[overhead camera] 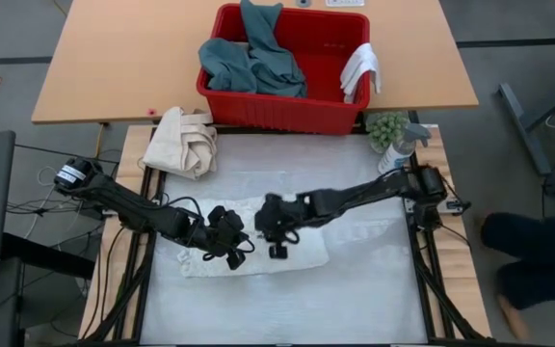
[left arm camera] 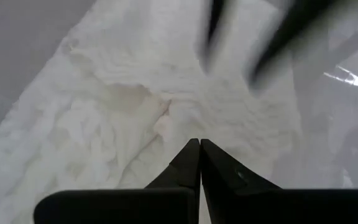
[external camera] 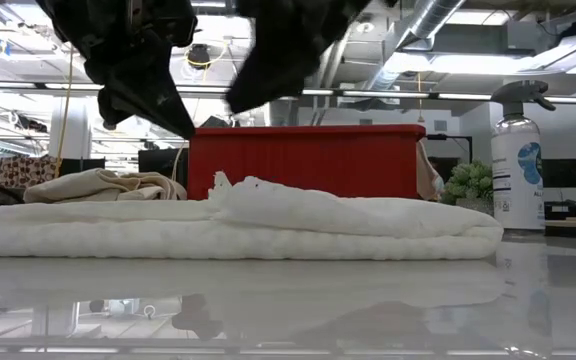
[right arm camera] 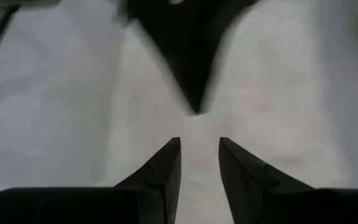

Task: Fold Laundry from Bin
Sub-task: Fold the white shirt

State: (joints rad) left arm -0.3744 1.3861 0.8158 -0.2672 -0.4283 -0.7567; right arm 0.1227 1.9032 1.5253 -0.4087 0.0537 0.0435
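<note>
White towel (external camera: 268, 225) hides red bin (external camera: 308, 158); spray bottle (external camera: 516, 160) beside.

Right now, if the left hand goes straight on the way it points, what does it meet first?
Most likely the white towel. The left hand, shut, points down at its rumpled surface, with nothing between them. The right hand hangs farther ahead, but its depth is unclear.
</note>
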